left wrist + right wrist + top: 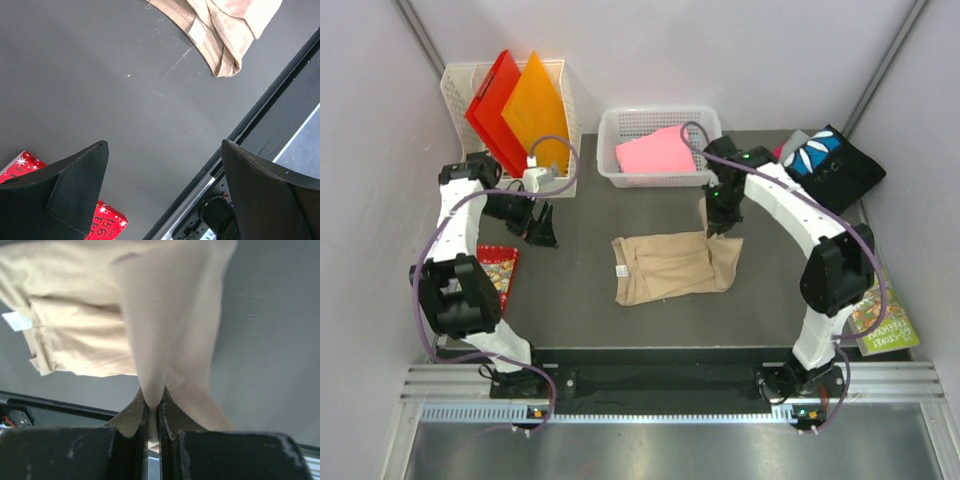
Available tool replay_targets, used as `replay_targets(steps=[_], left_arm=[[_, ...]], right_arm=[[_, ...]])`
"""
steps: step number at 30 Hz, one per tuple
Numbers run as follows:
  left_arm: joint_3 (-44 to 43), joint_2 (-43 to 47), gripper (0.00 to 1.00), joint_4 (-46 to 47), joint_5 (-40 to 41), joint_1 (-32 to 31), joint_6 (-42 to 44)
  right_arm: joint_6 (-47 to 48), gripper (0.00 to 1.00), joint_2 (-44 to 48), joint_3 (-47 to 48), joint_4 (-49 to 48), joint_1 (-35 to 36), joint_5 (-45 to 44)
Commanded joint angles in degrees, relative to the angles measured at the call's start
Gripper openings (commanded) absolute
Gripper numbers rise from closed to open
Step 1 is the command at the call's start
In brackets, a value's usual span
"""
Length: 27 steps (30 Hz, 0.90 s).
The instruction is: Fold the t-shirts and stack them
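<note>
1. One tan t-shirt [660, 268], part-folded, lies mid-table [580, 315].
2. Right gripper [152, 401]: fingers pinching the shirt's raised edge.
3. Left gripper [165, 165]: fingers spread, empty, apart from the shirt.
4. Risk: the thin pinch slips, or a one-sided pull drags the folds askew.

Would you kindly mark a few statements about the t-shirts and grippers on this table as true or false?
1. The right gripper is shut on a raised fold of the tan t-shirt. True.
2. The left gripper grips the tan t-shirt as well. False: it is open above bare table and holds nothing.
3. The pink t-shirt lies in the white basket. True.
4. The black printed t-shirt is stacked on the tan one. False: it lies apart from it, at the far right of the table.
5. An orange folder sits in the mesh bin at the far left. True.
</note>
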State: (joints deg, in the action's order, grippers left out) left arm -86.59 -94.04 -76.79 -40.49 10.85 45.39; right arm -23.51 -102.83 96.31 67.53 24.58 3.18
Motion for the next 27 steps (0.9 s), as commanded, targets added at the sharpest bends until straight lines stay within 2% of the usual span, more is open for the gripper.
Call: replay_targets(steps=[1,6,15,27], left_arm=[[0.45,2.10,0.99,-9.51,-1.08,1.01,2.78],[2.03,2.63,0.99,-9.51,-0.38,2.07,3.92],[3.53,3.34,0.99,-9.43,-0.29,2.59,5.06],[4.14,2.72,0.99,-8.90,0.15,3.74,5.77]], right_arm=[[-4.00,0.00,-3.25,2.65,1.03,5.12,0.77],[-5.49,0.00,-6.50,5.98,1.11,10.48,0.86],[-7.16,0.00,-11.87,16.71,3.84,14.27,0.69],[-8.13,0.00,-17.14,19.88,3.40,18.93,3.23]])
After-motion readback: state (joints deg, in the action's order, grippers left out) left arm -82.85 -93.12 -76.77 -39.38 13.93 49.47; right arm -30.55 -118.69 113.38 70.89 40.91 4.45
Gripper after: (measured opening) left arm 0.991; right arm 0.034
